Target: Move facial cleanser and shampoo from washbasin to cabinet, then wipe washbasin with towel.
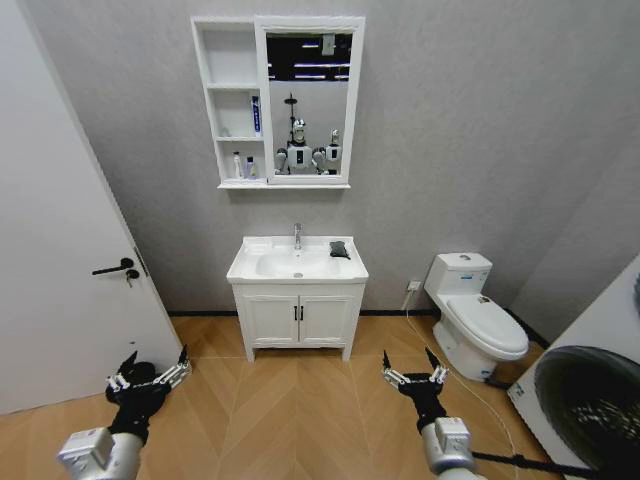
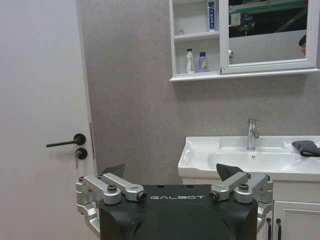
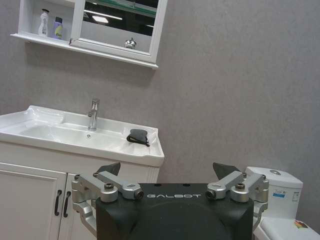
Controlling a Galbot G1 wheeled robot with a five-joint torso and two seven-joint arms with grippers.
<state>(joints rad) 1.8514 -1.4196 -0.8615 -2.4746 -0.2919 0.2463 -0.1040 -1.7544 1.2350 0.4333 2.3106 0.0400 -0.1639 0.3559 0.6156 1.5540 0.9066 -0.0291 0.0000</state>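
We stand well back from the washbasin, on the wooden floor, with both arms held low in front of us. Our left tool hangs at the near left with its fingers spread wide and nothing between them. Our right tool sits at the near right, likewise spread and empty. Both are well apart from every task item.

The washbasin lies far ahead, centred between the 2 tools, with its chrome tap at the back. The towel rests folded on the right rear part of the counter, just beside the bowl, closer to our right tool's side than to the left. From the right wrist view the towel lies near the counter's right corner, to the right of the tap.

The cabinet hangs on the far wall above the washbasin, joined to the mirror. On its lowest shelf stand 2 small bottles side by side, a white one on the left and a purple one on the right. A blue and white tube stands upright on the shelf above.

A white door is at our left and a toilet at the far right.
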